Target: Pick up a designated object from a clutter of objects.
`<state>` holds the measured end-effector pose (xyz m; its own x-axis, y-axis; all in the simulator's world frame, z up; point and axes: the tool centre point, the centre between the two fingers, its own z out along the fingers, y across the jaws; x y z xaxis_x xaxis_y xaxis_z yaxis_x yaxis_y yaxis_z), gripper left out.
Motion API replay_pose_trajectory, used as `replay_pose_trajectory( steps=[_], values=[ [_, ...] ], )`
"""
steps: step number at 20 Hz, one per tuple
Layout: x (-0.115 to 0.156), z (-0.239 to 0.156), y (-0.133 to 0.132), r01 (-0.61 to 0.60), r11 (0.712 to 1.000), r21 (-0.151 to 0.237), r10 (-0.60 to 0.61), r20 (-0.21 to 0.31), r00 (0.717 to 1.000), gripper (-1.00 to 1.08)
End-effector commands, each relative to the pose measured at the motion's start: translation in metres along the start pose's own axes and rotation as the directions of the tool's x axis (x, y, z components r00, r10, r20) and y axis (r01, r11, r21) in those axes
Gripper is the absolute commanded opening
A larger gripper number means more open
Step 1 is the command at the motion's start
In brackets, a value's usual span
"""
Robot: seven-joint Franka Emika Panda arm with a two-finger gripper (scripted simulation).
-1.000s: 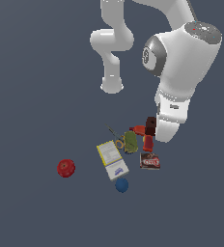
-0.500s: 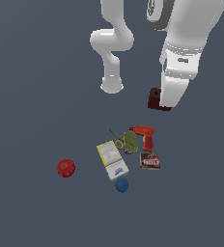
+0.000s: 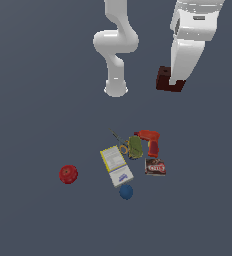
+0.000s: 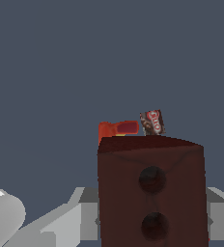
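Note:
The dark brown-maroon box (image 3: 164, 79) hangs high above the floor, held in my gripper (image 3: 174, 85), which is shut on it. In the wrist view the box (image 4: 150, 193) fills the foreground between the grey fingers (image 4: 85, 214). The clutter lies far below: red drill (image 3: 151, 140), olive-green lump (image 3: 135, 146), white-yellow booklet (image 3: 112, 158), white-blue box (image 3: 121, 176), dark box with red-and-white label (image 3: 155, 166), blue ball (image 3: 126, 192) and red ball (image 3: 68, 174). The wrist view shows the drill (image 4: 118, 130) and labelled box (image 4: 152, 121) past the held box.
The arm's white base (image 3: 116, 88) stands on the dark grey floor behind the clutter. A thin wire-like item (image 3: 118, 137) lies beside the olive-green lump.
My gripper has risen steadily from the clutter with the dark brown-maroon box in it. The rest of the clutter has not moved.

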<state>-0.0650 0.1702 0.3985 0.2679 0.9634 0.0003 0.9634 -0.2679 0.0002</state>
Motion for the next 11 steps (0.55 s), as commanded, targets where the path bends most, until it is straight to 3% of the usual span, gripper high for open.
replay_pose_trajectory(
  steps=[1, 11],
  values=[
    [-0.0015, -0.0109, -0.0052, 0.000, 1.000, 0.000, 0.000, 0.000, 1.000, -1.00],
    [-0.0020, -0.0176, -0.0068, -0.001, 1.000, 0.000, 0.001, 0.000, 1.000, -1.00]
  ],
)
